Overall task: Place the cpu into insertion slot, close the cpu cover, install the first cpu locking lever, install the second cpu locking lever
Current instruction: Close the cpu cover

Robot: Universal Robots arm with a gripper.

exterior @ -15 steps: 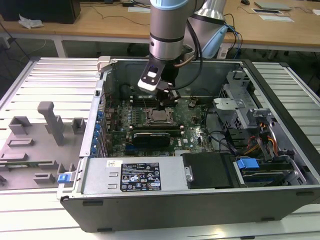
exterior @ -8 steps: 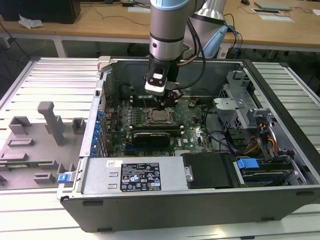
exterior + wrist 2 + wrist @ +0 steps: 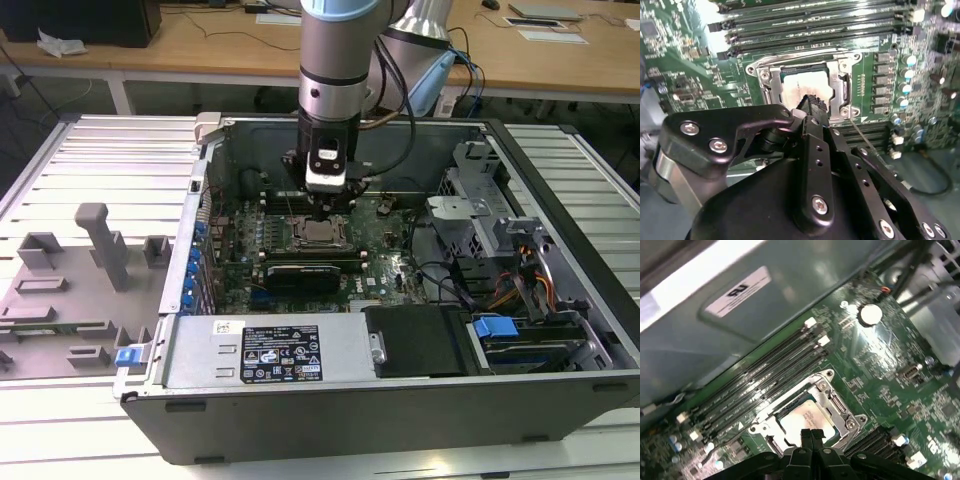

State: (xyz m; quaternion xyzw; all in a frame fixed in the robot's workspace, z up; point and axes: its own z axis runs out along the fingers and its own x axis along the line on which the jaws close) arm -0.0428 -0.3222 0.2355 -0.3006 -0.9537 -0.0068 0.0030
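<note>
The cpu (image 3: 807,417) is sitting in the insertion slot (image 3: 760,75), and the cpu cover (image 3: 837,407) is lying flat around it, framing the pale top in its window. So the placing looks done and the cover looks closed; by my reading, the lever work is the step in hand.

In the exterior view the gripper (image 3: 322,215) is hanging at twelve o'clock of the socket, with the black graphics card (image 3: 310,272) at six o'clock. In both wrist views the fingers (image 3: 806,437) are clenched together, grasping nothing, just over the chip; whether they are touching it I cannot tell.

A thin locking lever (image 3: 865,140) is slanting beside the socket. Catching so slim a wire calls for a precise tip placement.
</note>
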